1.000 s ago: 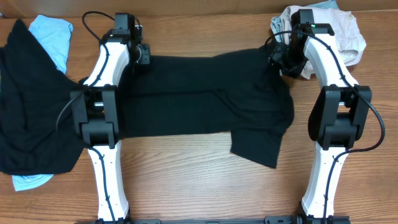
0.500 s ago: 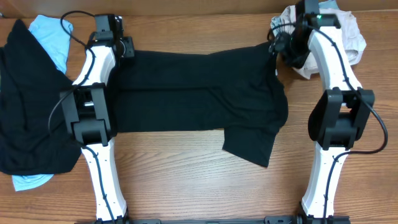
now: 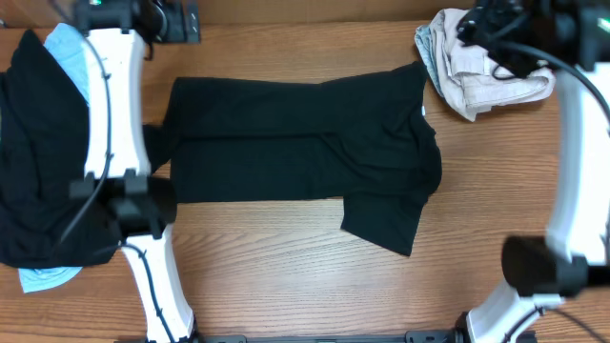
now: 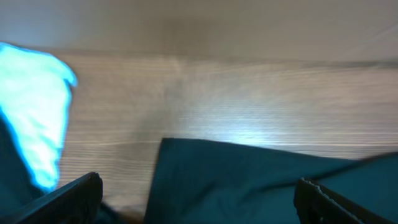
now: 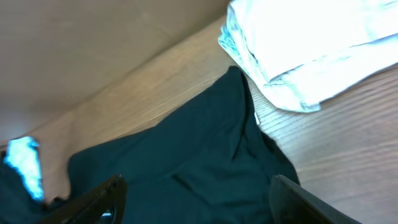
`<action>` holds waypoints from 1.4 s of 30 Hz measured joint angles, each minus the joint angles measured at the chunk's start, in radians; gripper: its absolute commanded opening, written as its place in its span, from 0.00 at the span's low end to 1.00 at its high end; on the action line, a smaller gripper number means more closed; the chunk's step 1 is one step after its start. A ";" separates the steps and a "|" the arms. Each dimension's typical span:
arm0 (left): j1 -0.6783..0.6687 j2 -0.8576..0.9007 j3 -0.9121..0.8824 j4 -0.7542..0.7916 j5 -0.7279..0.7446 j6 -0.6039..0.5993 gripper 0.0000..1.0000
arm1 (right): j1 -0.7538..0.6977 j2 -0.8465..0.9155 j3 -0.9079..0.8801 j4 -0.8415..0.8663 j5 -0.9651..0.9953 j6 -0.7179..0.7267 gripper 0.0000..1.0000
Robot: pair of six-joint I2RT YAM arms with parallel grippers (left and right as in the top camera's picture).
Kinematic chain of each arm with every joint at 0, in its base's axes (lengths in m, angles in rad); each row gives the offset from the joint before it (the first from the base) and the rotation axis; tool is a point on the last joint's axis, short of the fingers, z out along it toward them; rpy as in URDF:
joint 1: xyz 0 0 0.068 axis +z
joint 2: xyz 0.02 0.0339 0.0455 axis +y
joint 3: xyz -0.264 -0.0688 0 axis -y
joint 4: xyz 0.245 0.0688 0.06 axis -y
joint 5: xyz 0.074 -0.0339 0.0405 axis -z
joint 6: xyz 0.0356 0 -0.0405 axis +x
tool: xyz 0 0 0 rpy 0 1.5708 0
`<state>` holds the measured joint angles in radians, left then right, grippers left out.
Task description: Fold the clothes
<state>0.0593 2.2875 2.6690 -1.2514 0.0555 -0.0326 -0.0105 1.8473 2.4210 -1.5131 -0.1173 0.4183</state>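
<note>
The black garment (image 3: 295,143) lies flat in the middle of the table, folded into a long band with a flap sticking out at its front right. It also fills the lower part of the left wrist view (image 4: 249,180) and of the right wrist view (image 5: 186,155). My left gripper (image 3: 179,21) hovers open past the garment's far left corner, its jaws wide apart (image 4: 199,202) and holding nothing. The right gripper (image 3: 481,24) hangs open above the far right (image 5: 199,202), also holding nothing. A small white label (image 3: 422,111) shows at the garment's right edge.
A heap of black cloth (image 3: 38,171) with pale blue pieces (image 3: 81,57) covers the table's left side. A beige and cream pile (image 3: 486,67) sits at the back right, close to the garment's corner. Bare wood (image 3: 286,276) lies in front.
The left gripper opened and let go of the garment's far left corner. Both arms rose and pulled back toward the table's far edge. The garment settled flat.
</note>
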 measured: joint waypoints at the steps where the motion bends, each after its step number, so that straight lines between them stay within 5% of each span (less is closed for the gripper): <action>1: 0.000 -0.043 0.013 -0.023 0.005 0.000 1.00 | 0.000 -0.031 0.001 -0.018 0.003 0.000 0.77; 12: 0.000 -0.318 0.042 -0.434 0.015 0.010 1.00 | 0.057 -0.296 -0.048 -0.181 0.033 0.003 0.77; 18: 0.000 -0.414 -0.109 -0.435 0.030 0.010 1.00 | 0.166 -0.480 -0.256 -0.180 0.047 0.049 0.99; 23: 0.000 -0.574 -0.370 -0.423 0.019 -0.037 1.00 | 0.217 -0.608 -0.535 -0.158 0.011 0.067 1.00; 36: 0.041 -0.632 -1.183 0.164 -0.042 -0.352 1.00 | 0.236 -0.552 -1.121 0.139 -0.112 0.080 1.00; 42: 0.072 -0.631 -1.440 0.408 -0.079 -0.462 0.85 | 0.235 -0.520 -1.265 0.254 -0.123 0.079 0.95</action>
<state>0.1318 1.6566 1.2289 -0.8433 -0.0231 -0.4946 0.2249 1.3270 1.1557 -1.2594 -0.2405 0.4976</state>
